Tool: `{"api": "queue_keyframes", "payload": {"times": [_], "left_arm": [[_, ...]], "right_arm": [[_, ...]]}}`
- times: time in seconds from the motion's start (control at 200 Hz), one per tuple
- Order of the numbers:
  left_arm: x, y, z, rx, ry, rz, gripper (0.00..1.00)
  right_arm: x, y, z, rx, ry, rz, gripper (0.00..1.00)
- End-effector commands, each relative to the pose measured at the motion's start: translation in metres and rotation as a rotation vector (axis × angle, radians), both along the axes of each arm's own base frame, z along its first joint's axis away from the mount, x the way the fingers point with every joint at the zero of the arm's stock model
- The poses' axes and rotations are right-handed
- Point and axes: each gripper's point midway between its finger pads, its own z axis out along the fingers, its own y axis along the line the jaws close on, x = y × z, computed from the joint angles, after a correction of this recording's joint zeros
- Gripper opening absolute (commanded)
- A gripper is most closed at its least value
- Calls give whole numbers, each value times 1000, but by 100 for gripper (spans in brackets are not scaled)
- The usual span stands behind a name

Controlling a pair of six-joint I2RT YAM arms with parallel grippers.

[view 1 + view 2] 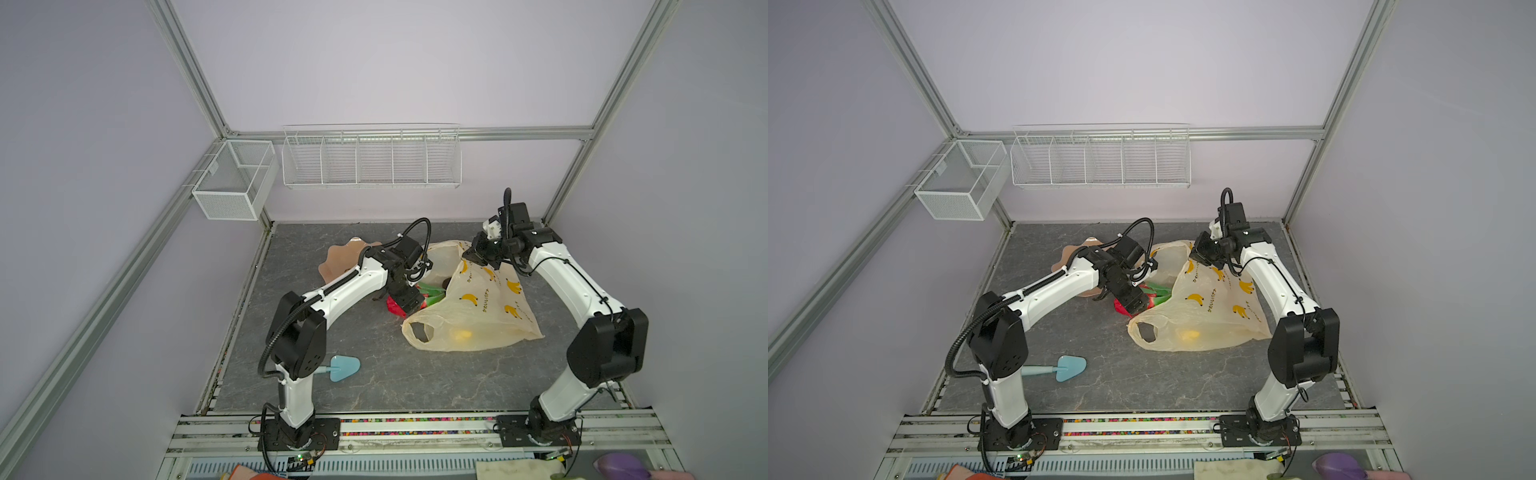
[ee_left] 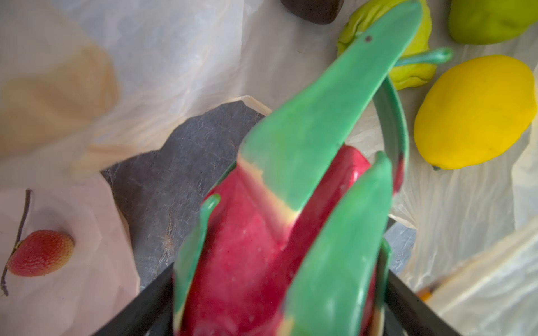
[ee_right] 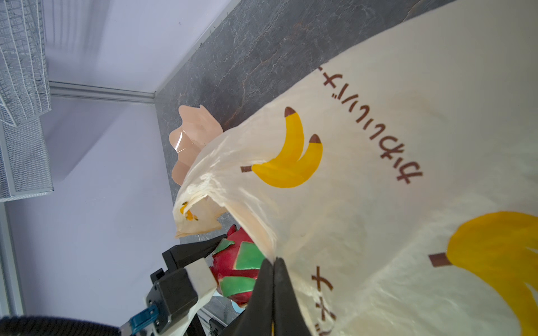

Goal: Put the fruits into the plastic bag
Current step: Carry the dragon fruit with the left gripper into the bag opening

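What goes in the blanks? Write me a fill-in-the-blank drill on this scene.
The left gripper grips the red and green ____.
The right gripper is shut on the edge of the ____.
The lychee lies on the peach ____.
Missing words: dragon fruit; bag; dish.

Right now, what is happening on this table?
The right gripper is shut on the upper edge of the banana-print plastic bag, holding its mouth up. The left gripper grips the toy dragon fruit at that mouth. A yellow fruit, a yellow-green pear, a green fruit and a dark brown piece lie inside. One lychee sits on the peach dish.
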Motion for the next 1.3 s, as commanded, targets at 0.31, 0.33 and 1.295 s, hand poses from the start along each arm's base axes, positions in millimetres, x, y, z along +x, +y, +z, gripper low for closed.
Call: {"api": "queue_keyframes", "payload": {"times": [0.31,0.33,1.295], "left_arm": [[21,-63,6,-120,121,-55,24],[22,-66,5,-125,130,-49,24],[49,-167,-2,-526,415,393,39]], "right_arm": [[-1,-1,2,-2,-5,14,7],[-1,-1,1,-2,-4,13,7],[3,8,-7,36,10,28,7]]}}
